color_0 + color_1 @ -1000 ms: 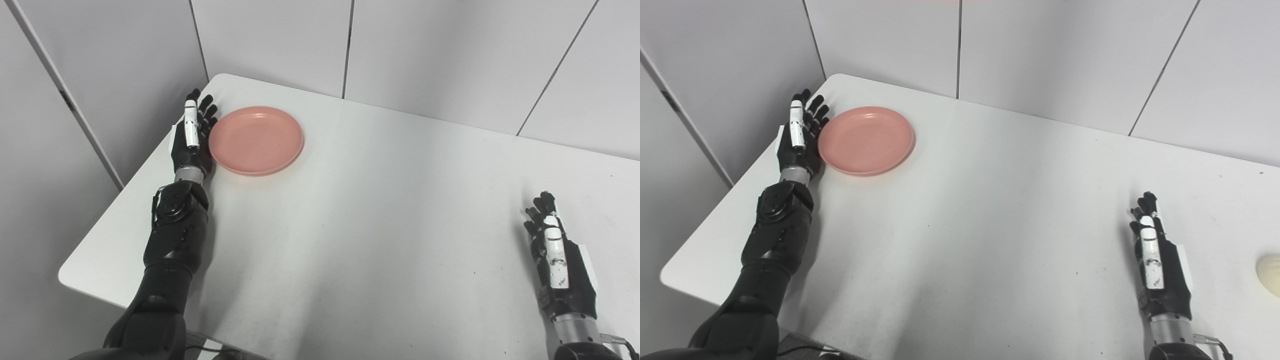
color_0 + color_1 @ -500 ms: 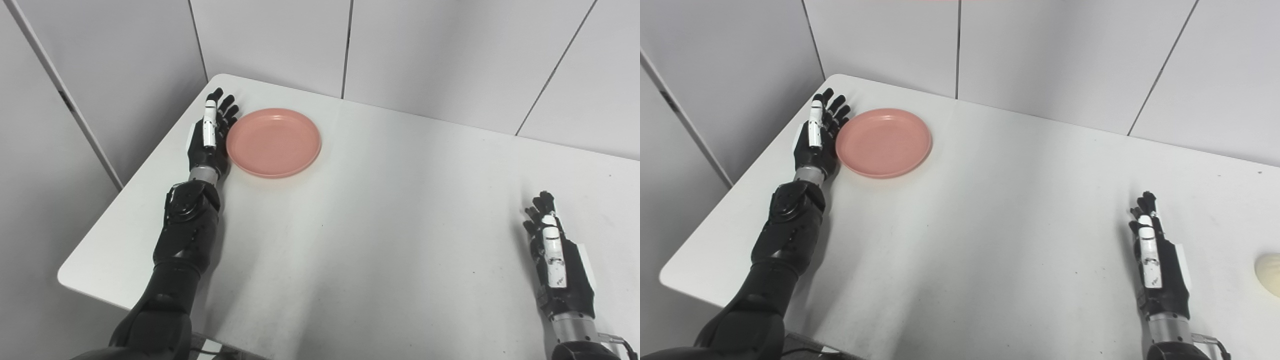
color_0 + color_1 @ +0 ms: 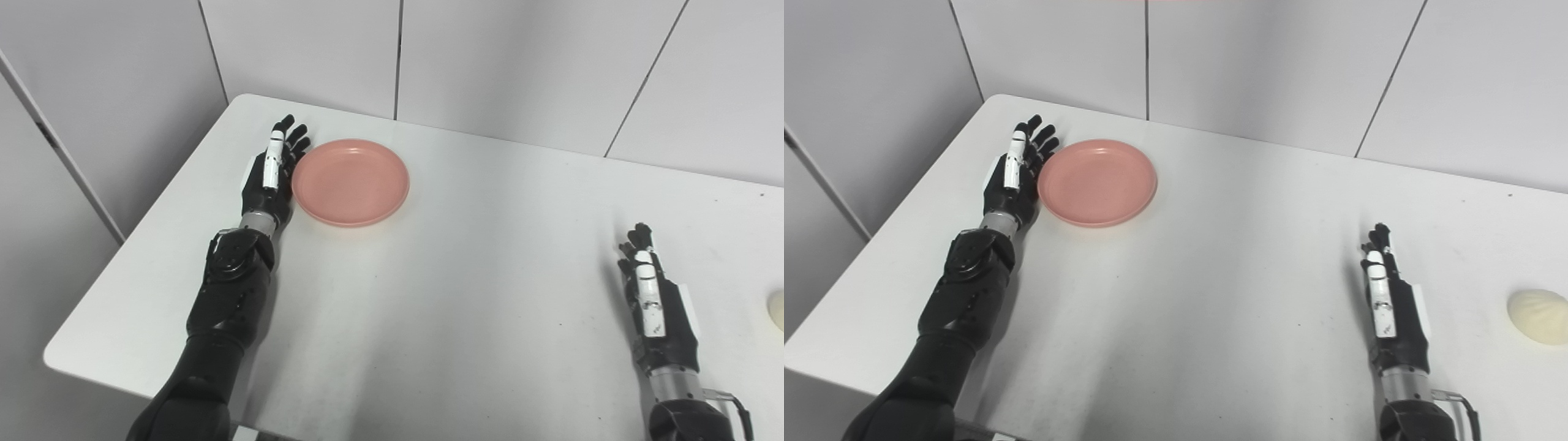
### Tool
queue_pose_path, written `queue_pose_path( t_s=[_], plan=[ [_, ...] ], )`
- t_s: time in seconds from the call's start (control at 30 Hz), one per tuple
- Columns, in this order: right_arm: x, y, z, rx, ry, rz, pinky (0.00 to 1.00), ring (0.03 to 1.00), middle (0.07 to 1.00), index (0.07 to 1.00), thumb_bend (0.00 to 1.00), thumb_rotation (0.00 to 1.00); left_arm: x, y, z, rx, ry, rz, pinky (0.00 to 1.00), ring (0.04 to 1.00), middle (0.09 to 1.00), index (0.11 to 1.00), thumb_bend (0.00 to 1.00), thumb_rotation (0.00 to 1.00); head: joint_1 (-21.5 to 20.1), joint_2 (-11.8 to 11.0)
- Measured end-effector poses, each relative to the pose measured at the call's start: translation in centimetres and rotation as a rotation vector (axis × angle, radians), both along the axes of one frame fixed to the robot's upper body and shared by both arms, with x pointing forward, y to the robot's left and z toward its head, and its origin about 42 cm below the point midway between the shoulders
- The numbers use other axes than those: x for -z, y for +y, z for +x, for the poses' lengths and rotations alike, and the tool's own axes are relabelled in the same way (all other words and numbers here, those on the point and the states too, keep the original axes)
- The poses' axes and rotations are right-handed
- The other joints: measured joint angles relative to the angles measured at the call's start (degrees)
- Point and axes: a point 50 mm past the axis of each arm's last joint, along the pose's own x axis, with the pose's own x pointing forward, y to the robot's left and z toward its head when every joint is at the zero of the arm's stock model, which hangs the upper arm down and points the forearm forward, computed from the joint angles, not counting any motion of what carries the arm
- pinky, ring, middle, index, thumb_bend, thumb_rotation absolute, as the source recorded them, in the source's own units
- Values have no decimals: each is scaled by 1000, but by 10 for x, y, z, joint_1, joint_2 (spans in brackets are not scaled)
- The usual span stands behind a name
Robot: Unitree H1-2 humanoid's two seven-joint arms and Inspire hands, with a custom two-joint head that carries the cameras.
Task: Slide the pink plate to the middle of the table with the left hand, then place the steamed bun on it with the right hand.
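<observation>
The pink plate point(image 3: 350, 181), left of the bench point(image 3: 429, 294) middle, is touched on its side by the flat left hand point(image 3: 267, 182), fingers straight, for pushing, while the right hand point(image 3: 1387, 312) is kept open, empty, near the steamed bun point(image 3: 1538, 316).

Plate point(image 3: 1097, 182) sits far-left on the desk point(image 3: 1200, 294), my left hand point(image 3: 1013, 180) right against its left edge. Bun point(image 3: 1538, 316) is way off right, my right hand point(image 3: 1393, 312) just left of it.
</observation>
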Motion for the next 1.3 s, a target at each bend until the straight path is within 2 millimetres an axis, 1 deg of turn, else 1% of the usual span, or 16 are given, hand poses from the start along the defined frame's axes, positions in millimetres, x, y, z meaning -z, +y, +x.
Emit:
queue_pose_path(
  t_s=[0.13, 0.2, 0.23, 0.43, 0.53, 0.7, 0.97, 1.07, 1.23, 1.3],
  plan=[
    [0, 3, 0, 0, 1, 1, 1000, 1000, 1000, 1000, 180, 1000, 1, -10, 0, 41, -2, 11, 982, 940, 933, 937, 482, 1000, -19, 1],
    [1, 5, 0, 4, 0, 0, 1000, 1000, 1000, 1000, 195, 1000, 1, -20, -2, 68, -7, 1, 987, 942, 937, 941, 484, 1000, -20, 1],
    [1, 6, 0, 6, 0, -2, 1000, 1000, 1000, 1000, 202, 1000, 2, -26, -2, 84, -9, 2, 984, 940, 937, 941, 487, 1000, -27, 3],
    [1, 13, -1, 11, -2, -14, 1000, 1000, 1000, 1000, 223, 1000, 3, -46, -2, 156, -10, 10, 969, 940, 931, 942, 488, 1000, -47, 6],
    [1, 15, -1, 6, -2, -13, 1000, 1000, 1000, 1000, 236, 1000, 4, -54, -2, 182, -7, 33, 960, 938, 931, 937, 483, 1000, -53, 8],
    [1, 22, -2, 9, -1, 2, 1000, 1000, 1000, 1000, 221, 1000, 4, -63, -4, 223, -12, 34, 964, 938, 935, 937, 464, 1000, -61, 10],
    [1, 31, -4, 5, -1, 17, 1000, 1000, 1000, 1000, 198, 1000, 1, -83, -19, 307, 8, -23, 965, 944, 944, 952, 447, 1000, -84, 16],
    [1, 34, -4, 7, 0, 21, 1000, 1000, 1000, 1000, 188, 1000, -2, -91, -23, 351, 30, -70, 995, 965, 962, 974, 431, 1000, -97, 17],
    [1, 38, -3, 15, -1, 12, 1000, 993, 1000, 1000, 211, 1000, -3, -106, -33, 417, 55, -124, 1000, 963, 961, 968, 405, 1000, -116, 20],
    [1, 40, -3, 17, -1, 15, 1000, 991, 1000, 1000, 210, 1000, -4, -114, -36, 440, 62, -141, 1000, 963, 961, 969, 404, 1000, -116, 20]
  ],
)
